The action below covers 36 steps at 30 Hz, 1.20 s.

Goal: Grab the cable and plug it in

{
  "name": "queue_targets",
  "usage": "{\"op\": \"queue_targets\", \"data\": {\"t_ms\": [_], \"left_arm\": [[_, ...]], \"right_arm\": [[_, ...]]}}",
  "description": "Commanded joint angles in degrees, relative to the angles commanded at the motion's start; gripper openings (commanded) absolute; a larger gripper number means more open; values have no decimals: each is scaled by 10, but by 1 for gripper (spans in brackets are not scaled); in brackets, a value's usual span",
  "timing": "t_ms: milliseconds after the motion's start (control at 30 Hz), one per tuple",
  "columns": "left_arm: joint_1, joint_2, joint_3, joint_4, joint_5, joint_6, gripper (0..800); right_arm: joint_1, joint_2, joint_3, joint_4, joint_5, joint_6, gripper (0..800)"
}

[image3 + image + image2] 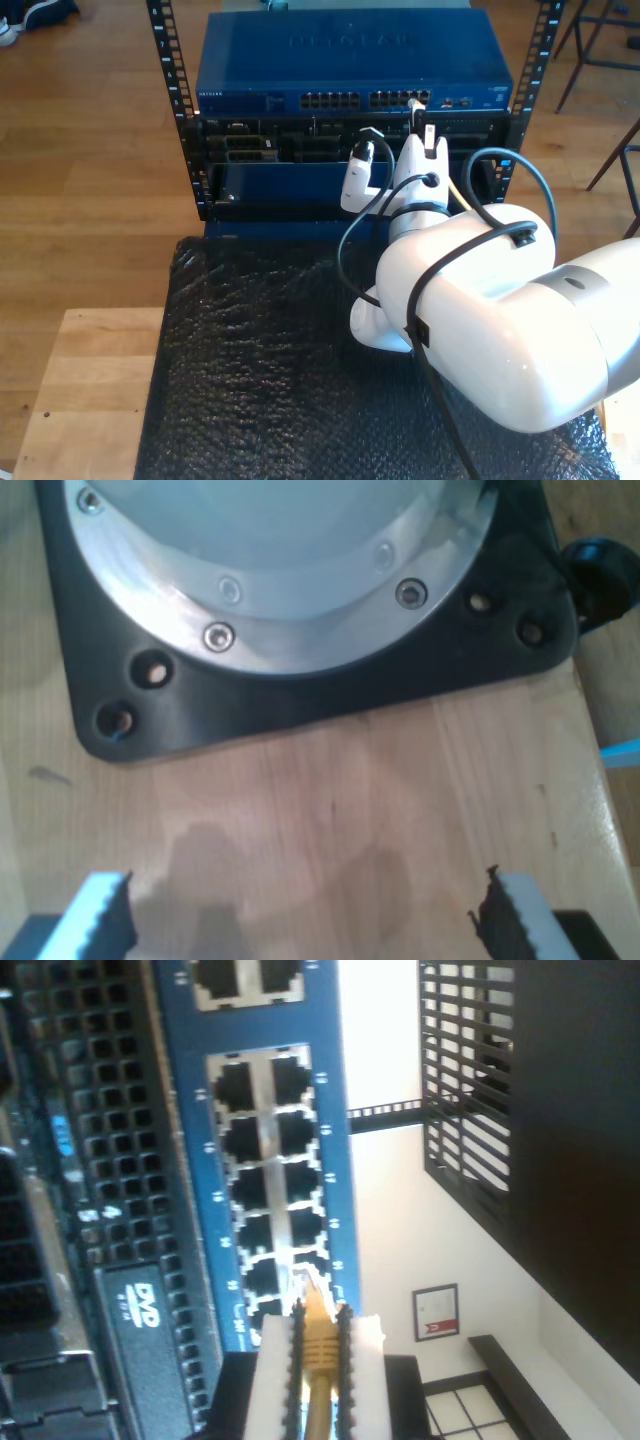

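Support: pale wooden tabletop
Cover: black bubble-textured mat lying over most of it
Mount: black base plate sitting directly on the wood
Beyond far edge: wooden floor

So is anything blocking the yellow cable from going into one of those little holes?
No, nothing visible. My second gripper holds the cable with its plug tip right at the blue network switch's open ports.
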Motion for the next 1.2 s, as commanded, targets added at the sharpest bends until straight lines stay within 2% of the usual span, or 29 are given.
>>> {"op": "queue_targets", "data": {"t_ms": [1200], "left_arm": [[0, 0, 0, 0, 0, 0, 800]], "right_arm": [[-16, 2, -14, -4, 8, 0, 0]]}}
